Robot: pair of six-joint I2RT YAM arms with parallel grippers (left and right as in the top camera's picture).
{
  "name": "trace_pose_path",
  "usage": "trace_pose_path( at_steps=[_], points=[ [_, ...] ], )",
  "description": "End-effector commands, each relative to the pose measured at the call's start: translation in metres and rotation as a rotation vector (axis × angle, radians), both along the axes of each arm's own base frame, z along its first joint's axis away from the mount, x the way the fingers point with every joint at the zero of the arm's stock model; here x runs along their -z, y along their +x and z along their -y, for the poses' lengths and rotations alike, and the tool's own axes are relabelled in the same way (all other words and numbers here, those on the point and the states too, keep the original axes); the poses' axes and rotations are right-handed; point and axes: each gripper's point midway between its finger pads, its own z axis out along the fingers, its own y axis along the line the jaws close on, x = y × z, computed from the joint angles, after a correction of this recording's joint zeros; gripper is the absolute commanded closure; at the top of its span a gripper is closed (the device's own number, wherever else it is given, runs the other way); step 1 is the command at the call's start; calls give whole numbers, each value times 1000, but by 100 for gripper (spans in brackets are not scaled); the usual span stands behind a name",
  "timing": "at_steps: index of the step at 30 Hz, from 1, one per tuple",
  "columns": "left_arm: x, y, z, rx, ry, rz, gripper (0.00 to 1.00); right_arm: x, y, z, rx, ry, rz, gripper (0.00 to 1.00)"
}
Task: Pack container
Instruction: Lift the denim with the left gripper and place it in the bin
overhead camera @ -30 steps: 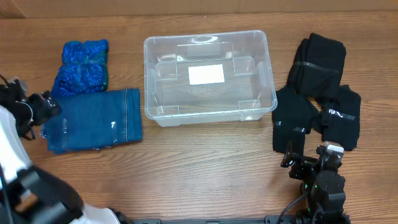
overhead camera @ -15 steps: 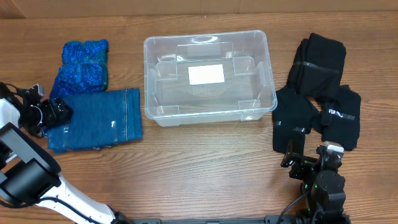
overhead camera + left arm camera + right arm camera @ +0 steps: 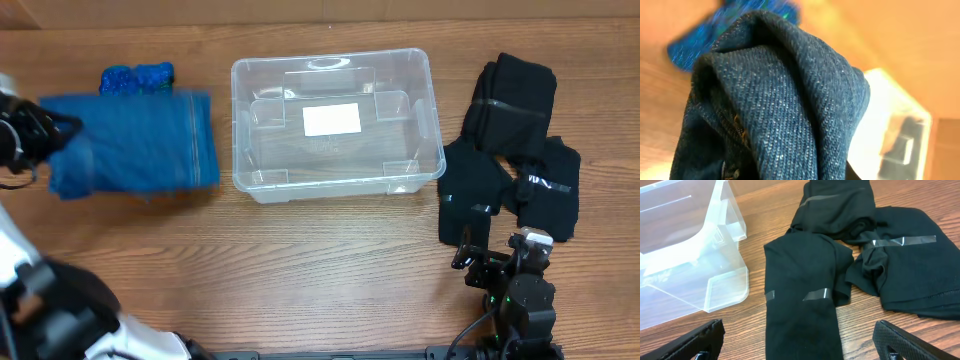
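Since a moment ago the left hand point(image 3: 48, 132) has pulled the folded denim point(image 3: 135, 140) up off the table point(image 3: 320, 270) and carried it toward the far edge, so the cloth now covers most of the blue knit bundle point(image 3: 137, 76) it lay beside before. The left hand is clamped on the denim's left edge. From overhead the cloth looks smeared with motion, and in the left wrist view it bunches close to the lens and hides the fingers. Only the top of the knit bundle shows past the denim's far edge.

The right hand point(image 3: 801, 344) sits low at the near right of the table with its fingers spread wide apart and nothing between them. Just ahead of it lie the black garments point(image 3: 515, 150), folded pieces overlapping one another, several crossed by strips of clear tape.

The container point(image 3: 330, 186) stands upright in the middle of the table, between the denim and the black garments. Nothing lies inside it, and a white label shows on its bottom.
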Motion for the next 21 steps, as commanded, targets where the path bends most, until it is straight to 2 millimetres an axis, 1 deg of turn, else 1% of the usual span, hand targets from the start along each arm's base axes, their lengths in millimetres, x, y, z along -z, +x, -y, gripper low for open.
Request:
trace_pose_path(
  at_steps=[1, 2, 3, 4, 6, 7, 8, 9, 10, 11, 12, 13, 15, 17, 18, 19, 20, 21],
  points=[
    [-127, -15, 84, 38, -149, 286, 96, 6, -1, 3, 13, -5, -11, 0],
    [-143, -14, 103, 61, -152, 323, 96, 6, -1, 3, 13, -5, -11, 0],
    [-150, -10, 119, 80, -165, 336, 96, 6, -1, 3, 13, -5, -11, 0],
    [-154, -1, 141, 109, -173, 341, 96, 6, -1, 3, 13, -5, -11, 0],
    [-149, 28, 180, 117, -158, 320, 96, 6, -1, 3, 13, -5, -11, 0],
    [-137, 48, 212, 144, -154, 294, 96, 6, -1, 3, 13, -5, -11, 0],
    [-123, 64, 237, 162, -153, 265, 96, 6, -1, 3, 13, -5, -11, 0],
    [-98, 82, 265, 169, -146, 213, 96, 6, -1, 3, 13, -4, -11, 0],
    [-67, 97, 290, 164, -128, 144, 96, 6, -1, 3, 13, -5, -11, 0],
    [-31, 107, 320, 186, -133, 62, 96, 6, -1, 3, 13, -5, -11, 0],
    [-8, 112, 339, 216, -138, 19, 96, 6, -1, 3, 13, -4, -11, 0],
    [20, 117, 359, 244, -134, -31, 96, 6, -1, 3, 13, -5, -11, 0],
    [57, 121, 371, 242, -113, -103, 96, 6, -1, 3, 13, -4, -11, 0],
    [79, 124, 373, 237, -98, -141, 95, 6, -1, 3, 13, -4, -11, 0],
    [76, 125, 368, 269, -87, -123, 52, 6, -1, 3, 13, -5, -11, 0],
    [66, 126, 360, 288, -91, -95, 38, 6, -1, 3, 13, -4, -11, 0],
    [56, 127, 352, 306, -93, -64, 0, 6, -1, 3, 13, -5, -11, 0],
    [43, 127, 342, 333, -98, -25, 0, 6, -1, 3, 13, -5, -11, 0]
  ],
)
